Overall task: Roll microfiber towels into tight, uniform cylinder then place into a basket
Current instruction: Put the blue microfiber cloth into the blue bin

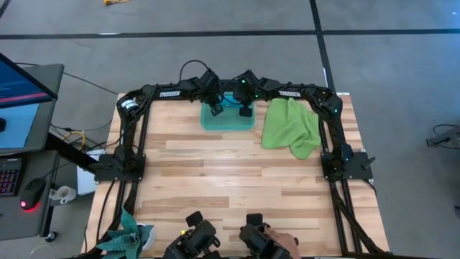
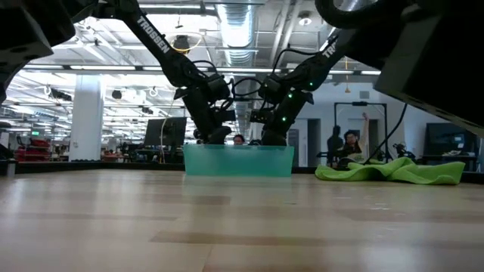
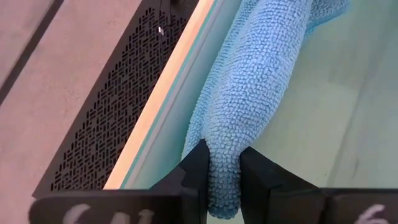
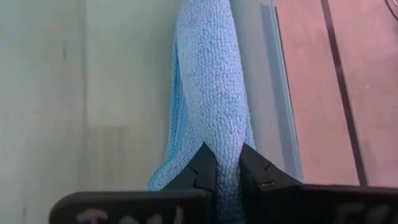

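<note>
Table (image 1: 237,180) of pale wood planks carries everything, and the basket (image 1: 227,121) at its far edge, between the two arm bases, serves as the landmark. Green towel (image 1: 291,128) lies crumpled and unrolled just to the right of the basket, apart from it, with neither gripper near it. A person's hand (image 1: 284,241) shows at the near edge, well away from the basket.

Inside the basket lies the blue towel (image 3: 249,93), rolled into a cylinder. Its long axis runs along the basket's length, close against one long wall. Both arms reach down into the basket from above. The left gripper (image 3: 222,180) pinches the roll's left end and the right gripper (image 4: 222,171) pinches the right end; each pair of jaws stands narrow, clamped on the cloth, which bulges between the fingers. Each wrist view looks along the roll towards the other end, so the towel stretches straight away from each gripper, spanned between them.

The roll appears to be resting on or just above the basket floor, so placing looks nearly done. The coming move would be a release: jaws opening and both arms lifting straight up, so the roll is not dragged out of shape. Afterwards the right arm sits nearer the green towel.
</note>
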`<state>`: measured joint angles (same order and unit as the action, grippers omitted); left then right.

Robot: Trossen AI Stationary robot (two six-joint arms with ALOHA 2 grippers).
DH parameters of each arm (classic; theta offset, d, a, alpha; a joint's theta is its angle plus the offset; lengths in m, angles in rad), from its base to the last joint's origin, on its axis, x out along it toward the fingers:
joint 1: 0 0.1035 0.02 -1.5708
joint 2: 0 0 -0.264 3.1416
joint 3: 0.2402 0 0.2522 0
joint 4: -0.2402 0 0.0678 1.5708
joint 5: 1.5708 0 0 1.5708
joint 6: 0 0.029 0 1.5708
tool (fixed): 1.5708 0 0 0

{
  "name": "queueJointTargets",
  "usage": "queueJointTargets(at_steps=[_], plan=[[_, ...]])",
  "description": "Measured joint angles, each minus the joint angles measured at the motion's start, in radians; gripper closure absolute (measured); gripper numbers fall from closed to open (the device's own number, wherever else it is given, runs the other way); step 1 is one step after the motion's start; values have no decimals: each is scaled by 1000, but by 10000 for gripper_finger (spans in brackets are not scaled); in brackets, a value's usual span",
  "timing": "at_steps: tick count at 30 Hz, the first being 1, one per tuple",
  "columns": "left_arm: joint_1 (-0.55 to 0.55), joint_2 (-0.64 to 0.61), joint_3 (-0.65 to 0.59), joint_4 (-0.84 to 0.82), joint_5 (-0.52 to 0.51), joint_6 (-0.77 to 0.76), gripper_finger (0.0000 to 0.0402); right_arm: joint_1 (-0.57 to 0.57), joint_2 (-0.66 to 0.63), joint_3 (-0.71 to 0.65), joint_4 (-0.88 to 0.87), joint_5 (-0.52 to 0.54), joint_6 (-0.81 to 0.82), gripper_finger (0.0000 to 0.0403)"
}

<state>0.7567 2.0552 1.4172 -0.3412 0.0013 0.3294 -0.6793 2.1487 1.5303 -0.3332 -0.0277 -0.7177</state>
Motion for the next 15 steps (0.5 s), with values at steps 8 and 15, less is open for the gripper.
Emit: queueJointTargets(at_steps=[8, 15], plan=[[0, 0, -1, -7, -8, -1, 322, 5, 0, -1, -8, 18, 3, 334], [3, -2, -4, -31, -40, -1, 260, 0, 0, -5, -52, 59, 6, 341]])
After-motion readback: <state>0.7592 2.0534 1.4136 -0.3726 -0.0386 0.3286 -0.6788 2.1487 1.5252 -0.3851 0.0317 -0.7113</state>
